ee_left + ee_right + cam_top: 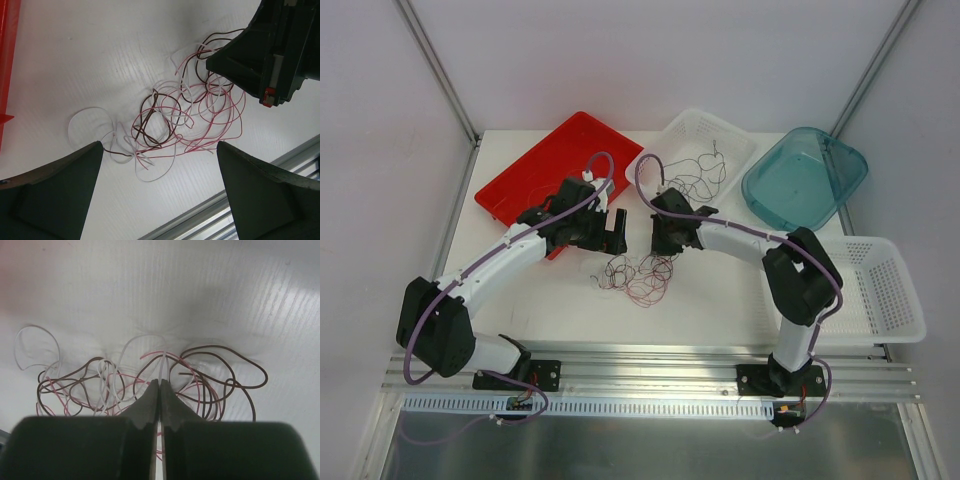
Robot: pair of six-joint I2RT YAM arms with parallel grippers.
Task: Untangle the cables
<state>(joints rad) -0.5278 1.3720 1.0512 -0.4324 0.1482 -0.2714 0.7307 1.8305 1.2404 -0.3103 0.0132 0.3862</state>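
Observation:
The cables lie in one tangled heap of thin pink, brown and whitish loops on the white table between my two grippers. My right gripper is down at the heap's far right side. In the right wrist view the right gripper is shut, and a whitish cable runs up out of its tips, with pink and brown loops around it. My left gripper hangs open at the far left of the heap. In the left wrist view the left gripper is wide open above the cables, and nothing is between its fingers.
A red tray lies behind the left arm. A white basket at the back holds more thin wires. A teal bin and a second white basket stand on the right. A metal rail runs along the near edge.

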